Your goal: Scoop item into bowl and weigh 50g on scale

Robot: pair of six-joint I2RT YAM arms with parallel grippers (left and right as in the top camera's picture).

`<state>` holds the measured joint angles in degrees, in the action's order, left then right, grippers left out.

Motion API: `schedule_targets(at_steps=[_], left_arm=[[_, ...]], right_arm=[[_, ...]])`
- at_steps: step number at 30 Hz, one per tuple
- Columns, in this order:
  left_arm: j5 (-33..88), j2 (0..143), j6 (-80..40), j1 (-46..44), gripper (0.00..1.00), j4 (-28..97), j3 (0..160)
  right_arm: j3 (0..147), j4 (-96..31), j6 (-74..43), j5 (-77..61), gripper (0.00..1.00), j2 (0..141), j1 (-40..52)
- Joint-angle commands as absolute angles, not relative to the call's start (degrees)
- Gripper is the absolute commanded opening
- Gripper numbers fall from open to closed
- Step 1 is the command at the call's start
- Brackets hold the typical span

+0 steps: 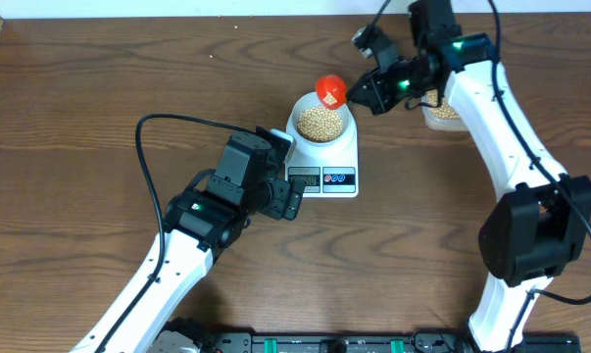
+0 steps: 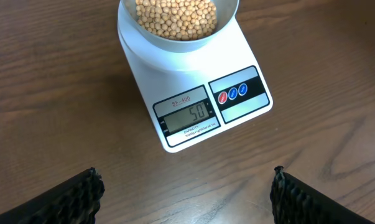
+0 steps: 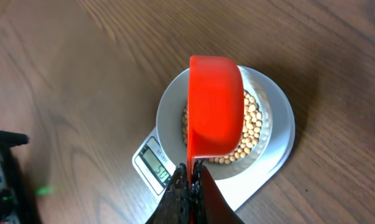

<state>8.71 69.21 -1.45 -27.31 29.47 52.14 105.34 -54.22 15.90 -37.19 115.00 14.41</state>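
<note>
While right fingers (image 3: 182, 190) clamp red scoop (image 3: 215, 106) handle, scoop hovers over bowl (image 2: 175, 43) of soybeans (image 2: 175, 15) on scale (image 2: 187, 78), display showing 50. Left fingers (image 2: 75, 196) spread, empty, above tabletop (image 2: 50, 93).

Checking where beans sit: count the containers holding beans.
2. The bowl on the scale; a tub further right in the overhead view, partly hidden behind the right arm. More could hide beneath it.

Left fingers (image 2: 75, 199) spread wide apart; right fingers (image 3: 173, 198) pinched together, arm extended forward.
</note>
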Motion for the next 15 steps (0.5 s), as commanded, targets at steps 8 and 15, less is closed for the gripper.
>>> schedule_targets(at_steps=[8,15], left_arm=[[9.0,68.8,-0.9,-27.1,0.88,29.5,52.2],[9.0,68.8,-0.9,-27.1,0.88,29.5,52.2]], right_arm=[[105.8,-53.5,15.9,-27.6,0.01,112.5,17.4],[105.8,-53.4,15.7,-24.5,0.01,112.5,19.2]])
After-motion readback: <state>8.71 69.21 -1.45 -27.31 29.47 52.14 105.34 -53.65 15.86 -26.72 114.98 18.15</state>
